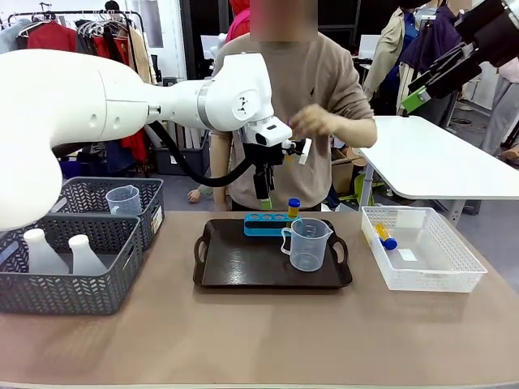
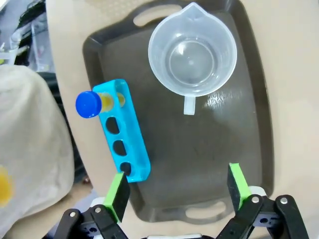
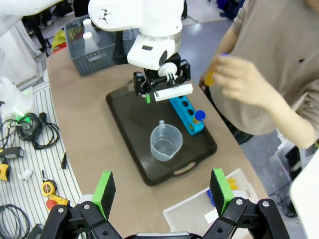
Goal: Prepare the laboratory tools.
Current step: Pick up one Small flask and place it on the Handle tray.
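While the left gripper (image 2: 178, 189) hangs released at lower centre, we should lift it straight up, clear of the blue-capped yellow-liquid tube (image 2: 88, 104) standing in the blue plastic rack (image 2: 133, 144).

glossy clear plastic beaker (image 2: 192, 55); smooth satin tray (image 2: 219, 149); plastic rack (image 2: 135, 149)

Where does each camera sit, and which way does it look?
Front: between the arms, facing the person across the table; shows the white left arm.
Left wrist: straight down on the dark brown handled tray and clear plastic measuring beaker, past the open left gripper.
Right wrist: high, looking down on the table over the open right gripper.
Shared by all: tray, beaker, blue plastic tube rack.
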`<state>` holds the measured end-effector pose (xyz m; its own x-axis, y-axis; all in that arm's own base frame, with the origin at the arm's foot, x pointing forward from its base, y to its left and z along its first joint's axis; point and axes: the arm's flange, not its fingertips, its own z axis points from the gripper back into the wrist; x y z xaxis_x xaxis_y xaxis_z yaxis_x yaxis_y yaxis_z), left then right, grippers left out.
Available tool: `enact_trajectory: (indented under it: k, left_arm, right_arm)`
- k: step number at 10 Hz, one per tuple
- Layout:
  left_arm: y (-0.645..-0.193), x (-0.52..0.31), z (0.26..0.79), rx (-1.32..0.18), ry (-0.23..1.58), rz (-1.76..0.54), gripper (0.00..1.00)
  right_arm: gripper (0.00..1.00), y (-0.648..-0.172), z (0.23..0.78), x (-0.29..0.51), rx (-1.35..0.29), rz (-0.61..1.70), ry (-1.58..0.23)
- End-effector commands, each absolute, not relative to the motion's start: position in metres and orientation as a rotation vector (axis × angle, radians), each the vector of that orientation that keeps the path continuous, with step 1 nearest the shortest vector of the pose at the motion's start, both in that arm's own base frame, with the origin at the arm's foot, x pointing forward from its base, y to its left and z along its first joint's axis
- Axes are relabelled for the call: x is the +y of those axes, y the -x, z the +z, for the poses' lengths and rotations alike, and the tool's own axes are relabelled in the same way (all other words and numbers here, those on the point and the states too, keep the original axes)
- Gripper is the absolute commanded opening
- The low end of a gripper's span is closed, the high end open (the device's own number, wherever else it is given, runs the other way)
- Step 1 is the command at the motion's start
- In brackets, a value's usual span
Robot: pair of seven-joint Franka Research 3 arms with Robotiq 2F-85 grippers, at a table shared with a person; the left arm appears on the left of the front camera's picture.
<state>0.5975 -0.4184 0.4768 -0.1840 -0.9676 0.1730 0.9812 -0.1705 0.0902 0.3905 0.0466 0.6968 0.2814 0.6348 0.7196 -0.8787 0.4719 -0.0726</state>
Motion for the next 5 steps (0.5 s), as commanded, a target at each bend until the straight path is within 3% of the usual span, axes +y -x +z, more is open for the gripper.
enact_trajectory:
  k: [1, 5]
  left_arm:
    - [-0.590, -0.400, 0.503, -0.217, 0.055, -1.706, 1.00]
    - [-0.543, -0.331, 0.572, -0.167, 0.046, -1.495, 1.00]
  right_arm:
    - [1.00, -0.391, 0.698, 0.047, -0.779, 1.049, -0.396]
    - [1.00, -0.391, 0.698, 0.047, -0.779, 1.049, -0.396]
